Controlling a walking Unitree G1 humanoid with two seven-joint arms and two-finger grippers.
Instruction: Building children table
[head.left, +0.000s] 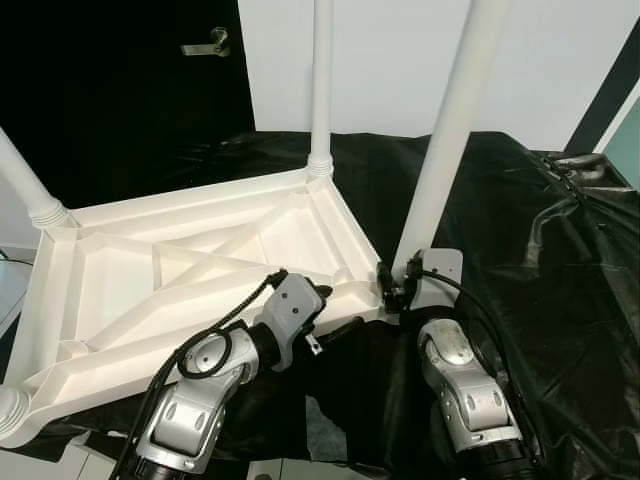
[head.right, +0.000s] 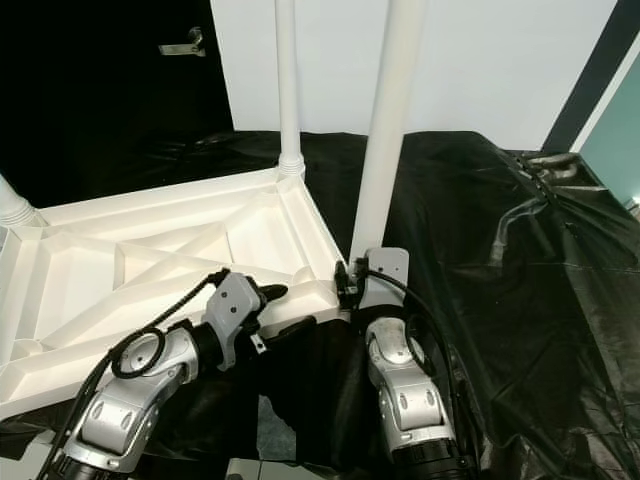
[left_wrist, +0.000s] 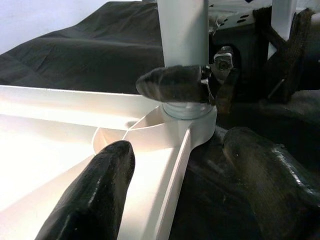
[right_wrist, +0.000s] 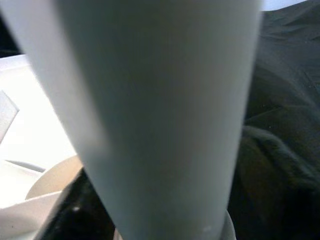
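1. Left eye view: an upturned white plastic children's table (head.left: 190, 270) lies across the centre and left of the frame on a crinkled, glossy black sheet (head.left: 540, 260); its underside is a shallow tray crossed by moulded diagonal ribs.
2. Smooth round white legs stand up from its corners: a far leg (head.left: 321, 80) at upper centre, a near leg (head.left: 455, 120) right of centre, and another leg (head.left: 25, 185) at the left edge.
3. At lower centre, the left gripper (head.left: 335, 312) has its rounded black fingers apart, straddling the table's near rim, one inside the tray and one outside.
4. The right gripper (head.left: 393, 285) is clamped on the near leg's base, just above its ribbed collar.
5. A dark door with a metal handle (head.left: 207, 44) fills the upper left.
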